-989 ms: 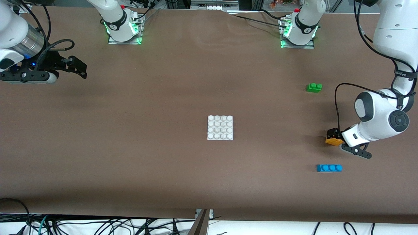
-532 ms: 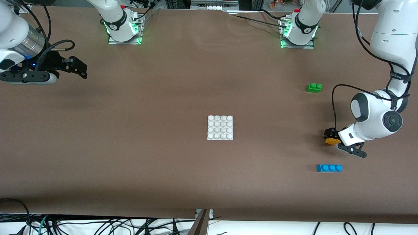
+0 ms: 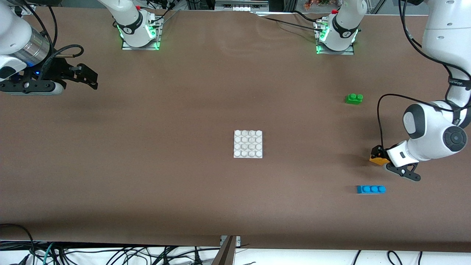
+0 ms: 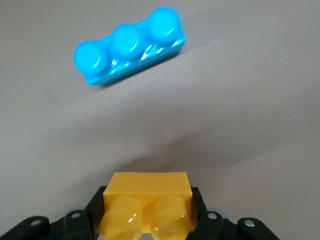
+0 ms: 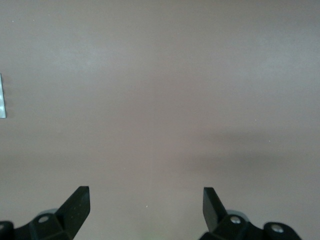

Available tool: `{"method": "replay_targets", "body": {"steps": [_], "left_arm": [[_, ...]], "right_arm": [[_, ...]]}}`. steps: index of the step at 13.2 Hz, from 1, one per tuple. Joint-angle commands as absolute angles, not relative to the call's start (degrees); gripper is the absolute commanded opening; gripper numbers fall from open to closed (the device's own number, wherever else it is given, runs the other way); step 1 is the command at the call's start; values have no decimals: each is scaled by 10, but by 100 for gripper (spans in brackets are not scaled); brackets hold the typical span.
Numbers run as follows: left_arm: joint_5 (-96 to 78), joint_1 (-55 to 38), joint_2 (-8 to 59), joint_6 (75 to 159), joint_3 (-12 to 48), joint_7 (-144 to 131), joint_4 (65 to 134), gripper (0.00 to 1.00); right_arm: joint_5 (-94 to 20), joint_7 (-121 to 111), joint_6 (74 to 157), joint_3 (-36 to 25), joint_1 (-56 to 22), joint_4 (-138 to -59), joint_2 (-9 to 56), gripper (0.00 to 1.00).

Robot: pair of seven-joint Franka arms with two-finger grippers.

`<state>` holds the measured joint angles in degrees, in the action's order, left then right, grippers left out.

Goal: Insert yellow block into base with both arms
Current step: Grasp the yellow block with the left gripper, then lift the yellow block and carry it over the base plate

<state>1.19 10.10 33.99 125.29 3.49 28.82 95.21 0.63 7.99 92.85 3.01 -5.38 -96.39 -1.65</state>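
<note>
On my front view, nearest the camera, a blue brick [image 3: 371, 189] with three studs lies flat on the brown table [image 3: 184, 184] toward the left arm's end. Just above it in that view, my left gripper [image 3: 378, 157] is low over the table, its two black fingers clamped on the sides of the yellow block [image 3: 377, 159]. In the left wrist view the yellow block [image 4: 146, 206] sits squarely between the fingers [image 4: 98, 210], both round studs facing the camera, with the blue brick [image 4: 129, 46] on the table a short way off. The block hangs above the table, not touching it.

About as far from the camera as the block, the white base [image 3: 248, 144] lies flat at the table's middle, well apart from the block, its studs bare.

Farther from the camera, a green brick [image 3: 354, 98] with two studs rests toward the left arm's end.

My right gripper [image 3: 88, 78] waits above the right arm's end of the table, fingers [image 5: 76, 204] spread apart, holding nothing over bare table.
</note>
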Motion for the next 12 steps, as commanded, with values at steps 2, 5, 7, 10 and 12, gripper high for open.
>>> {"method": "replay_targets", "body": {"steps": [2,5,7,10,12], "left_arm": [[9,28,320,1091,32,180,848,29],[4,-66,321,1029,35,17,793,29],[1,-129,324,1032,36,-78,788,29],[-3,-207,372,1034,36,-208,722,28],[-17,-249,412,1038,35,-252,684,28]], "right_arm": [[9,75,921,33,-51,-939,-4,100],[10,74,921,33,-48,-926,2,100],[10,75,918,30,-46,-916,10,100],[5,72,918,5,-39,-911,9,100],[0,74,918,5,-39,-897,8,100]]}}
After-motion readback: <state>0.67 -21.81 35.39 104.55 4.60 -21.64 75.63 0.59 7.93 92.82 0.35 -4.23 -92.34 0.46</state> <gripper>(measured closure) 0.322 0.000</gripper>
